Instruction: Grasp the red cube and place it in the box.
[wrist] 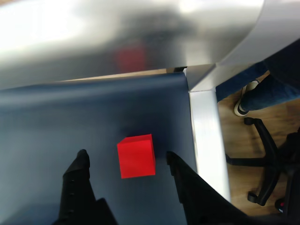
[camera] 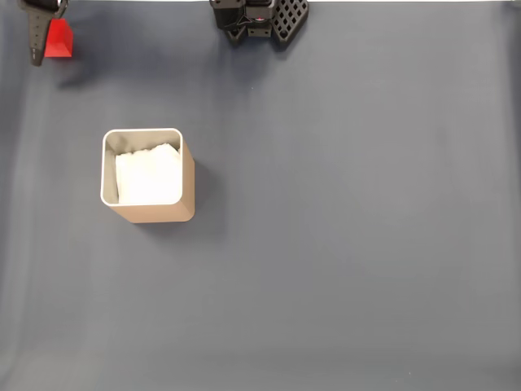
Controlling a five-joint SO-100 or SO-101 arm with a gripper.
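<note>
Red cube (wrist: pixel 136 156) between open gripper (wrist: pixel 126 157) fingers, near mat edge.

End effector (camera: pixel 45 37) cut off by top edge.

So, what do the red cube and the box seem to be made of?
The red cube looks like matte plastic or painted wood: flat, even colour, no glare. The box seems tan card or plastic with a thin metallic-looking rim and white, crumpled lining, perhaps paper or cloth.

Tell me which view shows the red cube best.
The wrist view: the red cube sits whole and large on the dark mat between the open gripper's fingers, with top and side faces visible. The fixed view catches it small at the top left corner, partly covered by a finger.
</note>
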